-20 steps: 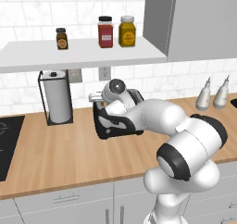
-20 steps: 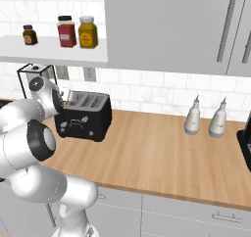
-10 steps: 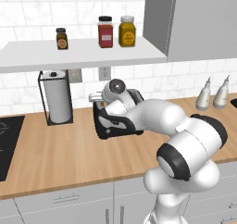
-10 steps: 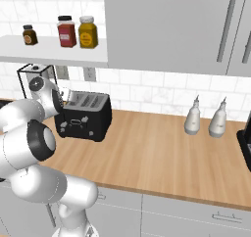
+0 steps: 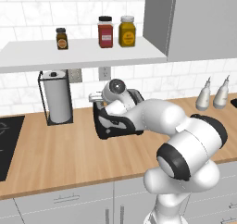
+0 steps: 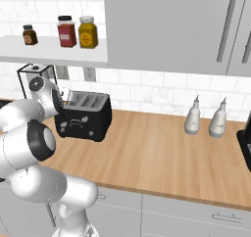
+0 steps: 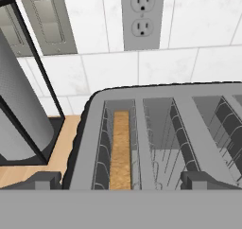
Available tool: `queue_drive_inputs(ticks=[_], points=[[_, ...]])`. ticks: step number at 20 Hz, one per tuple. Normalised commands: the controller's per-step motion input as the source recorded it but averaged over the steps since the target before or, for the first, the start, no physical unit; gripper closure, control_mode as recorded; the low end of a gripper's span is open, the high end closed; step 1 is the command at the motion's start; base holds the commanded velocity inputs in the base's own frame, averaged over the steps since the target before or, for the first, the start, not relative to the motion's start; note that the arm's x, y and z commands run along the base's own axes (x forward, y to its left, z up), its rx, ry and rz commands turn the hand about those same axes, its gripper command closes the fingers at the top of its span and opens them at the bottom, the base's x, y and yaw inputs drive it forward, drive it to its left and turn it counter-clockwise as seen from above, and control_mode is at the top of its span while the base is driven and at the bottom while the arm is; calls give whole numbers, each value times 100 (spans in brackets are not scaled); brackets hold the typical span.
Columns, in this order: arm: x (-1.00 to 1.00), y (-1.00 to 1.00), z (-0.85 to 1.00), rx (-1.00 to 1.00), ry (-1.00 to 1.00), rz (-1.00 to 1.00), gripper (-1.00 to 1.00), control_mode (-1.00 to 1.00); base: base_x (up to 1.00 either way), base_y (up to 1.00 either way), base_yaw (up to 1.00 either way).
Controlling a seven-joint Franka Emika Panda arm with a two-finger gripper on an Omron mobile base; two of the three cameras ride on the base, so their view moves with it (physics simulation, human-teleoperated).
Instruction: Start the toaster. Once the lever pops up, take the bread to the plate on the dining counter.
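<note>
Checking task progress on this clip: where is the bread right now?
In the hand view the bread stands on edge in the toaster's slot nearest the paper-towel roll, below the wall outlet; the next slot is empty.

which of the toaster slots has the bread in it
The slot nearest the paper towel roll, leftmost in the hand view, holds the bread, golden-brown and standing on edge. The toaster shows bare wire guides in its other slots.

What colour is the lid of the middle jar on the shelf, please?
Black, on the red-filled middle jar; the left base view shows it best.
</note>
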Motion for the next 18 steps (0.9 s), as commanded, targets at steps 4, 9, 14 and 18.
queue_drive_inputs(ticks=[4, 9, 14, 18], points=[[0, 0, 0, 0, 0, 0, -100, -100, 0, 0, 0], [0, 0, 0, 0, 0, 0, -100, -100, 0, 0, 0], [0, 0, 0, 0, 0, 0, -100, -100, 0, 0, 0], [0, 0, 0, 0, 0, 0, -100, -100, 0, 0, 0]])
